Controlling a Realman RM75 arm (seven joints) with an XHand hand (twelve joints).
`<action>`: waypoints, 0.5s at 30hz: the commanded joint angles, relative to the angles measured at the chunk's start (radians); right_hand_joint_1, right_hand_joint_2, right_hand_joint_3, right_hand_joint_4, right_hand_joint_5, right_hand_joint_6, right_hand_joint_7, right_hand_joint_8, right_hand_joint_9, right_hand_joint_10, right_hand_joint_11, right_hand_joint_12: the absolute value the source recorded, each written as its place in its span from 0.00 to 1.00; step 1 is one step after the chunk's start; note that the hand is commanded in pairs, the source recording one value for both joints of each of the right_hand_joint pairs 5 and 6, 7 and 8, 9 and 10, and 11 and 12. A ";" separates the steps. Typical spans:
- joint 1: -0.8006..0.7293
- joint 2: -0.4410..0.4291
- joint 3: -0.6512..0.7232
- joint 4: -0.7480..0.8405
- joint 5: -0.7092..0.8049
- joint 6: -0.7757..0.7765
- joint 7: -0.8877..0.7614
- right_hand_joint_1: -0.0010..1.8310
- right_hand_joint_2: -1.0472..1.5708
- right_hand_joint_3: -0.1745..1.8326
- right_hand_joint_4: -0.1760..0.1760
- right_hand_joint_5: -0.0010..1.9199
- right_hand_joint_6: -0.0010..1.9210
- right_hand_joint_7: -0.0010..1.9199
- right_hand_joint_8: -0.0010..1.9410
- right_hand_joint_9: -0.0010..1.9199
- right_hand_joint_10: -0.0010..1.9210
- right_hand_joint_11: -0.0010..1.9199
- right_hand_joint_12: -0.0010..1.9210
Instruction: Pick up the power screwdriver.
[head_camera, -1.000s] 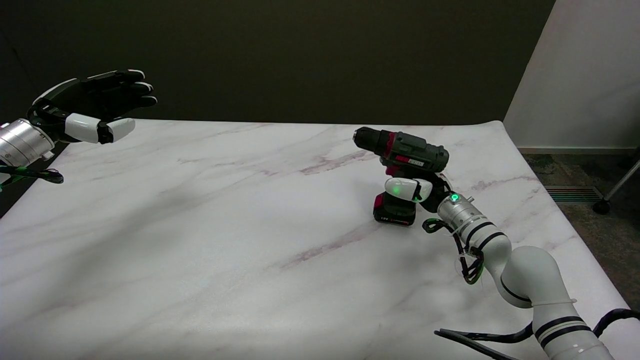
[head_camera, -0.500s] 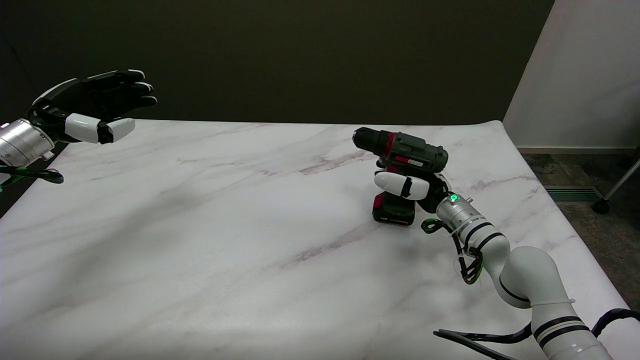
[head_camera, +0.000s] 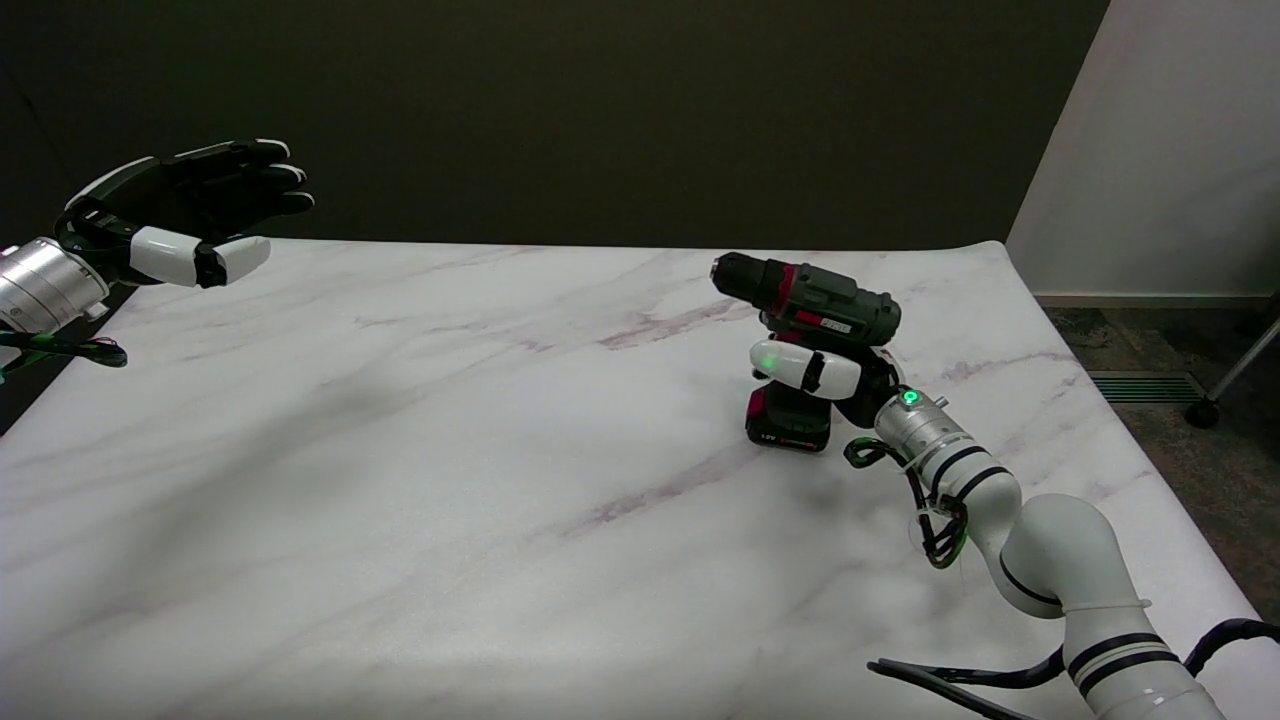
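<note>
The right hand (head_camera: 822, 372) is wrapping round the grip of the power screwdriver (head_camera: 805, 335), white thumb lying across the front of the handle w/ a green light glowing on its tip. Most of the fingers are hiding behind the tool so can't see how they're sitting, and the handle itself is pretty much covered up by the hand. The driver is upright, battery base down, at the marble table (head_camera: 400, 450), right side and a bit toward the far edge, chuck pointing left. Can't tell if the base is touching the tabletop or just off it, the shadow's making it murky.

Writing-wise: there's a small white label on the side of the motor body and some white print on the black and red battery pack, but both are way too tiny/blurry to read, no brand I can make out. The arm is getting cut off at the bottom right corner, cables dangling off the wrist
</note>
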 joint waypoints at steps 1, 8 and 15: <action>0.000 0.004 0.009 -0.006 0.012 0.012 0.000 0.56 0.47 0.35 0.00 0.23 0.23 0.69 0.68 0.71 0.71 0.36 0.36; 0.002 0.005 0.019 -0.019 0.010 0.013 0.000 0.56 0.54 0.37 0.00 0.28 0.28 0.78 0.77 0.81 0.81 0.44 0.44; 0.004 0.007 0.017 -0.018 0.012 0.022 0.000 0.55 0.57 0.41 0.06 0.31 0.31 0.90 0.89 0.95 0.95 0.65 0.65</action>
